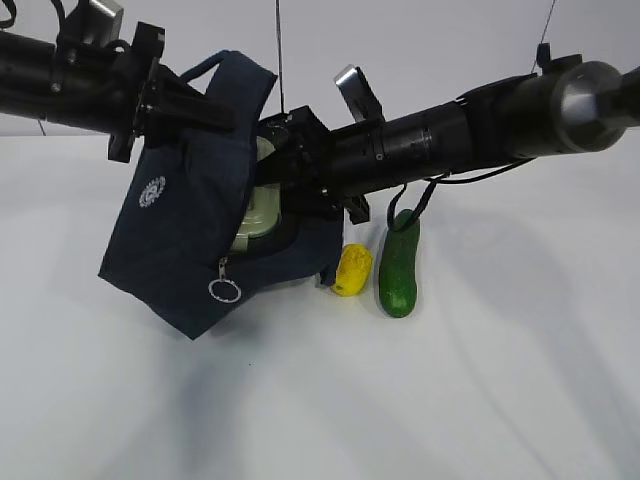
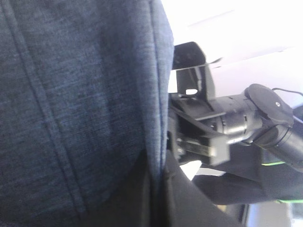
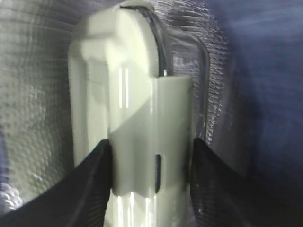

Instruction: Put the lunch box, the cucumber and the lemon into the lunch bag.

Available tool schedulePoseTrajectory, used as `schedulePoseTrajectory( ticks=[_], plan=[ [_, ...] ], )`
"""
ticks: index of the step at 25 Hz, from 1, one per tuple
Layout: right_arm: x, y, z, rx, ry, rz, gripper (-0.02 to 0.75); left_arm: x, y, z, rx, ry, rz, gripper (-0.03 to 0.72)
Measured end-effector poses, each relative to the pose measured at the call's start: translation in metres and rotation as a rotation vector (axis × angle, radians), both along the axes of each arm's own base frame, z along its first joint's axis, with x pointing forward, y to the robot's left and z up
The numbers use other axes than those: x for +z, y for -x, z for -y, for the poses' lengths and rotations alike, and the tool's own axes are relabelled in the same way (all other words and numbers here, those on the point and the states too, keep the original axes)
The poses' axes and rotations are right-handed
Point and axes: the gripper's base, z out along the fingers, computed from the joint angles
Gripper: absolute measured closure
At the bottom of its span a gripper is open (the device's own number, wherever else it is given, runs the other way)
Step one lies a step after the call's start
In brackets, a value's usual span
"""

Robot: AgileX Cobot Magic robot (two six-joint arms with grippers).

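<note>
Inside the lunch bag, the right gripper clamps the lunch box on edge, fingers either side of its lid clip. Left gripper is pinched shut on the bag's handle, tilting the mouth up. Push the box fully down before letting go; keep the bag raised. Lemon and cucumber wait on the table just beside the bag.

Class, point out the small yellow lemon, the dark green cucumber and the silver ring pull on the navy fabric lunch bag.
small yellow lemon (image 1: 352,270): exterior view, middle of its ridged side.
dark green cucumber (image 1: 399,268): exterior view, middle of its body.
silver ring pull (image 1: 225,291): exterior view, ring hanging on the navy fabric lunch bag (image 1: 180,250).
</note>
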Motion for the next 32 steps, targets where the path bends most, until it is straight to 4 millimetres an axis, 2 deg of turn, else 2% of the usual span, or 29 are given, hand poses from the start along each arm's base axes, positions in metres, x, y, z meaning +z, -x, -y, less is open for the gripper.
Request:
schedulePoseTrajectory(
  ticks=[7, 15, 25, 32],
  plan=[
    [-0.03, -0.009, -0.004, -0.027, 0.002, -0.058, 0.369, -0.021, -0.007, 0.0, 0.004, -0.027, -0.04, 0.694],
    [-0.039, -0.022, -0.009, -0.032, -0.015, -0.05, 0.369, -0.026, -0.009, 0.0, 0.017, -0.037, -0.045, 0.694],
    [-0.042, -0.024, -0.009, -0.034, -0.014, -0.056, 0.361, -0.026, -0.01, -0.001, 0.026, -0.042, -0.042, 0.694],
    [-0.04, -0.025, -0.009, -0.044, -0.025, -0.059, 0.31, -0.026, -0.009, 0.0, 0.021, -0.034, -0.045, 0.694]
  ],
)
